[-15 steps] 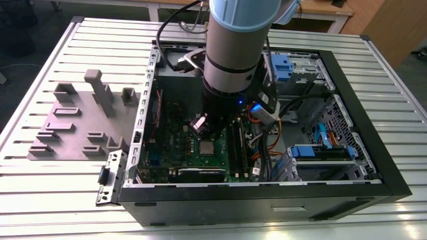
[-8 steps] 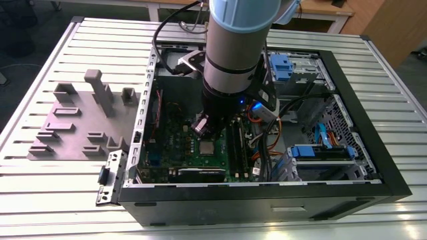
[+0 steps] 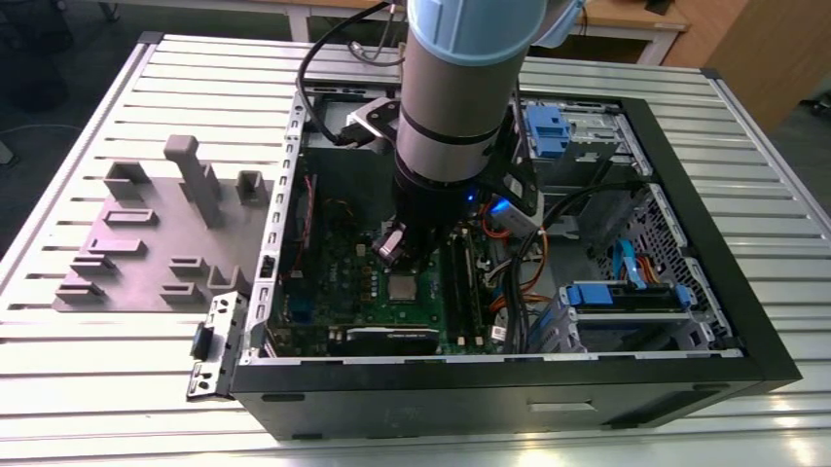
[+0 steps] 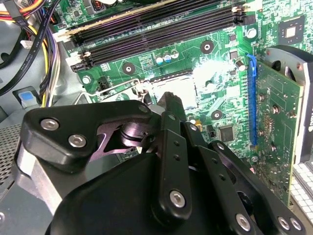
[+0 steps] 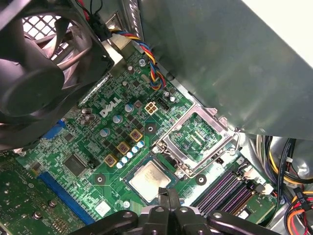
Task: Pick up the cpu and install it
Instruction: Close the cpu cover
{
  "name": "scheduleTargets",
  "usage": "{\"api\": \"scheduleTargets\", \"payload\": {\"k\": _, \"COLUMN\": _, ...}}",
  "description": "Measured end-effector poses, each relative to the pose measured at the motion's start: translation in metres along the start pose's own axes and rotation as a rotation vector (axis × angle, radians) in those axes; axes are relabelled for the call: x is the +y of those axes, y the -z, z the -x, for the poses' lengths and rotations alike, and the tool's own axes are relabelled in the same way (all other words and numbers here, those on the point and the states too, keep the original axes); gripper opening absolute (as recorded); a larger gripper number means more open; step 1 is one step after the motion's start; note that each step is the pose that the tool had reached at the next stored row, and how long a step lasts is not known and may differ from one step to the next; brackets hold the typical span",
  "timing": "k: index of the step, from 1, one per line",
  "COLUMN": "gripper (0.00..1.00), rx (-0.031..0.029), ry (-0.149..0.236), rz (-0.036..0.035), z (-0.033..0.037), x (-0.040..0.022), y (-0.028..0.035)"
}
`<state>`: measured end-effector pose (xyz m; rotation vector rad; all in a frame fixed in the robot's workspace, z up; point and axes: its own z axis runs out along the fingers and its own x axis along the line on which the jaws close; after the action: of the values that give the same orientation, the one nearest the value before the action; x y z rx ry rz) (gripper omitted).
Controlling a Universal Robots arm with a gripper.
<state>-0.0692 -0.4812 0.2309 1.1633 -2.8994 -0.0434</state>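
The cpu (image 5: 149, 180), a small silver square, lies flat in its socket on the green motherboard (image 5: 93, 142), and in the exterior view the cpu (image 3: 405, 287) sits near the board's middle. Beside it the silver socket frame (image 5: 195, 138) stands swung open, so the chip is uncovered. My gripper (image 5: 169, 197) hangs just above the chip's edge, fingers drawn together with nothing between them. From outside, the gripper (image 3: 393, 248) reaches down into the open computer case (image 3: 702, 292). One black finger (image 4: 172, 110) hides part of the socket in the second wrist view.
Memory slots (image 5: 222, 188) run along one side of the socket and a black fan (image 5: 34, 83) sits on the other. A graphics card (image 4: 279, 127) stands at the board's edge. Cables (image 3: 520, 277) cross the case. A grey parts fixture (image 3: 156, 233) lies on the exterior view's left.
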Motion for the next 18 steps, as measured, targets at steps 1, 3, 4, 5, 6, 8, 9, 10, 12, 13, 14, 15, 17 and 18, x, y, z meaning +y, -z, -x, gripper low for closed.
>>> {"api": "scheduleTargets", "payload": {"k": 1, "gripper": 0.11, "rx": 0.0000, "ry": 0.000, "rz": 0.0000, "z": 0.0000, "x": 0.0000, "y": 0.0000}}
{"api": "scheduleTargets", "payload": {"k": 3, "gripper": 0.11, "rx": -0.0001, "ry": 0.000, "rz": 0.0001, "z": 0.0000, "x": 0.0000, "y": 0.0000}}
{"api": "scheduleTargets", "payload": {"k": 4, "gripper": 0.11, "rx": -0.0001, "ry": 0.000, "rz": 0.0001, "z": 0.0000, "x": 0.0000, "y": 0.0000}}
{"api": "scheduleTargets", "payload": {"k": 5, "gripper": 0.11, "rx": -0.0002, "ry": 0.000, "rz": 0.0002, "z": 0.0000, "x": 0.0000, "y": 0.0000}}
{"api": "scheduleTargets", "payload": {"k": 6, "gripper": 0.11, "rx": -0.0002, "ry": 0.000, "rz": 0.0002, "z": 0.0000, "x": 0.0000, "y": 0.0000}}
{"api": "scheduleTargets", "payload": {"k": 8, "gripper": 0.11, "rx": -0.0003, "ry": 0.000, "rz": 0.0003, "z": 0.0000, "x": 0.0000, "y": 0.0000}}
{"api": "scheduleTargets", "payload": {"k": 9, "gripper": 0.11, "rx": -0.0003, "ry": 0.000, "rz": 0.0003, "z": 0.0000, "x": 0.0000, "y": 0.0000}}
{"api": "scheduleTargets", "payload": {"k": 10, "gripper": 0.11, "rx": -0.0002, "ry": 0.001, "rz": 0.0003, "z": 0.0001, "x": -0.0001, "y": -0.0002}}
{"api": "scheduleTargets", "payload": {"k": 12, "gripper": 0.11, "rx": 0.0005, "ry": 0.031, "rz": 0.0002, "z": 0.0001, "x": -0.0001, "y": -0.0007}}
{"api": "scheduleTargets", "payload": {"k": 13, "gripper": 0.11, "rx": 0.0012, "ry": 0.049, "rz": 0.0001, "z": 0.0001, "x": -0.0002, "y": -0.0009}}
{"api": "scheduleTargets", "payload": {"k": 14, "gripper": 0.11, "rx": 0.0018, "ry": 0.064, "rz": -0.0001, "z": 0.0001, "x": -0.0002, "y": -0.0010}}
{"api": "scheduleTargets", "payload": {"k": 15, "gripper": 0.11, "rx": 0.0021, "ry": 0.071, "rz": -0.0002, "z": 0.0001, "x": -0.0002, "y": -0.0011}}
{"api": "scheduleTargets", "payload": {"k": 17, "gripper": 0.11, "rx": 0.0021, "ry": 0.072, "rz": -0.0001, "z": 0.0004, "x": -0.0004, "y": -0.0011}}
{"api": "scheduleTargets", "payload": {"k": 18, "gripper": 0.11, "rx": 0.0020, "ry": 0.072, "rz": -0.0001, "z": 0.0007, "x": -0.0006, "y": -0.0012}}
